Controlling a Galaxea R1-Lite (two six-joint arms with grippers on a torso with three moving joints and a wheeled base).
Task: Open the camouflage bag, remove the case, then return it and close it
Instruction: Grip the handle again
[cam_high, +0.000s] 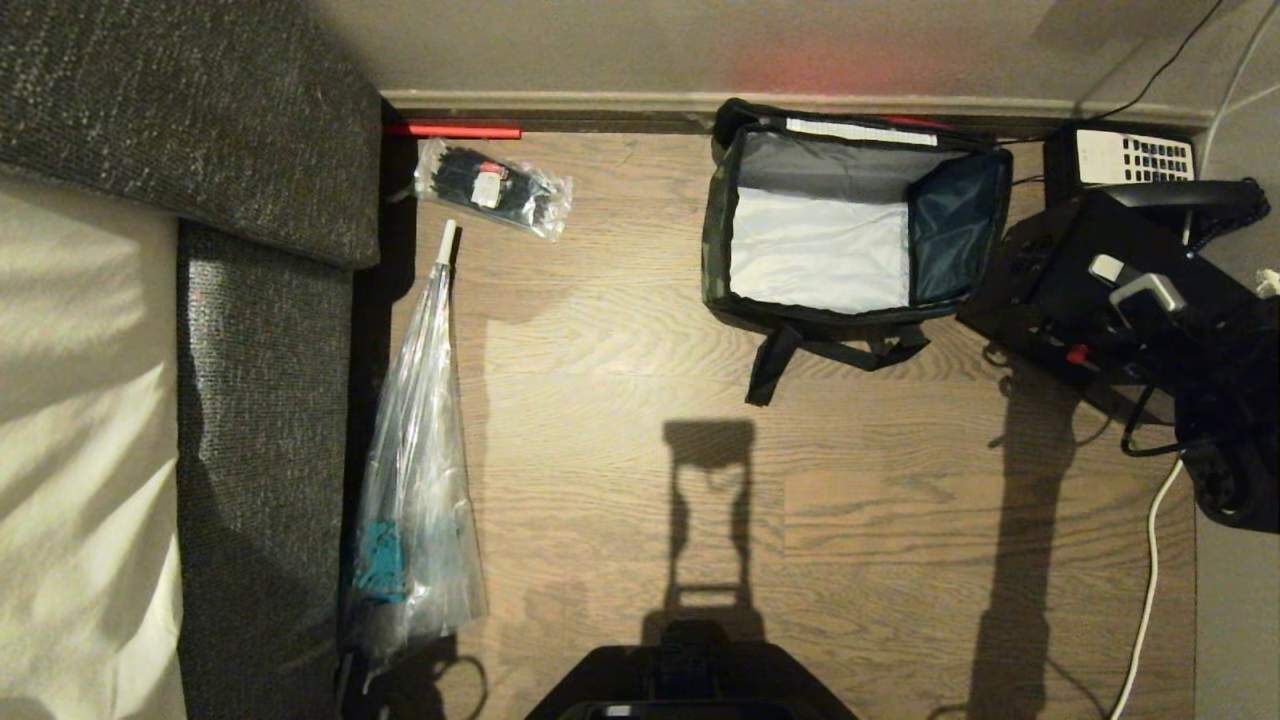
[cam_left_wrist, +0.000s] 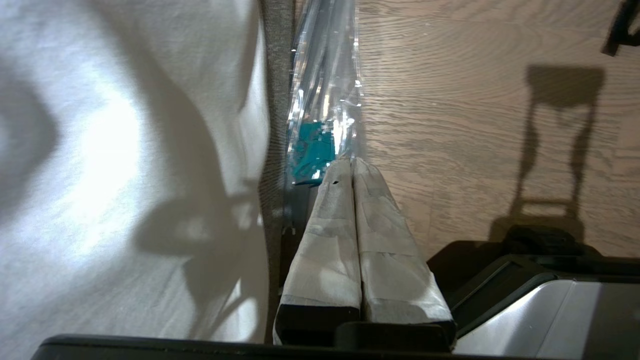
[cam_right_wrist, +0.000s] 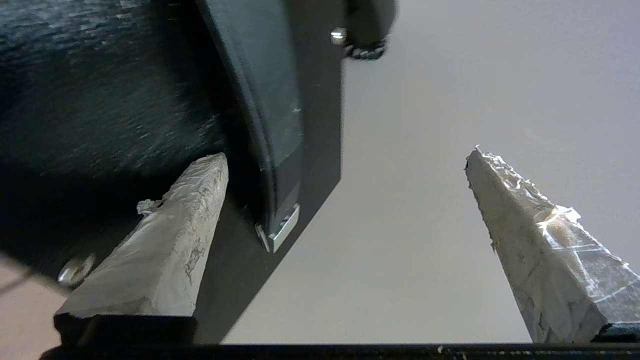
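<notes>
The camouflage bag (cam_high: 850, 235) stands open on the wooden floor by the wall, and its pale interior holds nothing. Its black straps trail toward me. The black case (cam_high: 1080, 270) sits outside the bag, just to its right, tilted, with the bar (cam_high: 1135, 288) on top. My right arm (cam_high: 1235, 430) reaches in from the far right, over the case. In the right wrist view the right gripper (cam_right_wrist: 345, 160) is wide open. The case (cam_right_wrist: 150, 100) lies against one finger (cam_right_wrist: 165, 240), and the bar's metal end (cam_right_wrist: 280, 230) shows between the fingers. My left gripper (cam_left_wrist: 352, 162) is shut, parked low by the sofa.
A black desk telephone (cam_high: 1130, 158) with a white keypad sits behind the case at the wall. A grey sofa (cam_high: 260, 300) fills the left. Beside it lie a plastic-wrapped umbrella (cam_high: 420, 450) and a packet of cable ties (cam_high: 495, 188). A white cable (cam_high: 1145, 590) runs along the right.
</notes>
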